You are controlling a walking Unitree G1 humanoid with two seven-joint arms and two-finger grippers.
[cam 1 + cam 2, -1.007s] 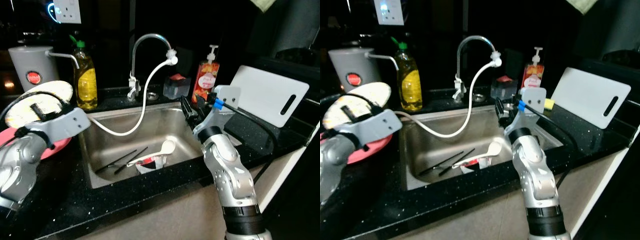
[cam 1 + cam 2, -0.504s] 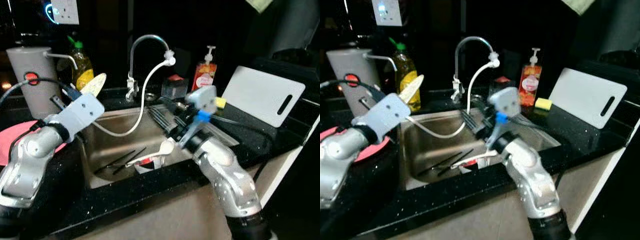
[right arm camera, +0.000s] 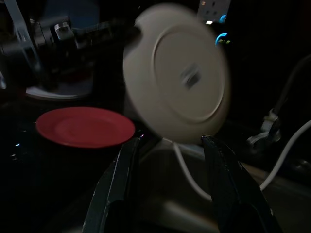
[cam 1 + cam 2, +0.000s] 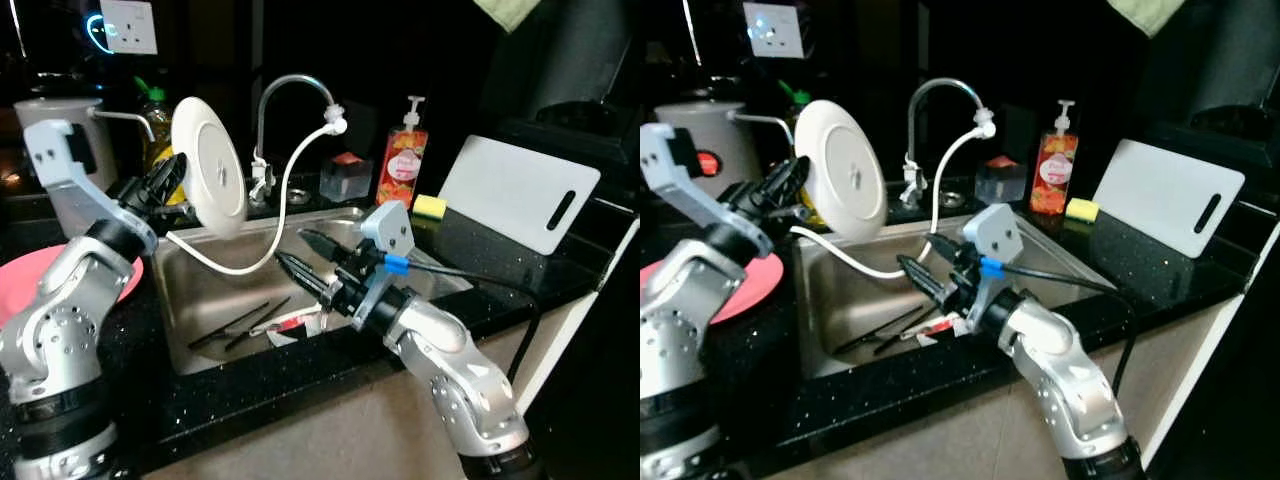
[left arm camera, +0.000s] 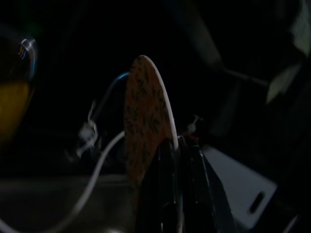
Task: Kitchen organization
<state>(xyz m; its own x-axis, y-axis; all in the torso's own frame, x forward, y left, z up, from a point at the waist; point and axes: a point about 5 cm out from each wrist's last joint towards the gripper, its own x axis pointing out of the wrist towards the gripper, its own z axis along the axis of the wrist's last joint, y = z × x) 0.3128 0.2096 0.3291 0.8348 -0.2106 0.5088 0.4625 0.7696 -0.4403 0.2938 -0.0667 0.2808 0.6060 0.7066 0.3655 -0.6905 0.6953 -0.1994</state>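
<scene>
White plate (image 4: 209,165) on edge over sink (image 4: 205,300) — clamped by left pincer (image 4: 172,180), right pincer (image 4: 300,268) spread wide, no legible writing.

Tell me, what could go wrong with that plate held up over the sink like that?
The left gripper pinches the white plate by its rim alone, on edge, so it might slip and drop into the sink onto the chopsticks lying there. The open right gripper reaches toward it; a mistimed closing could knock the plate. The white hose hangs just beside the plate and might snag.
</scene>
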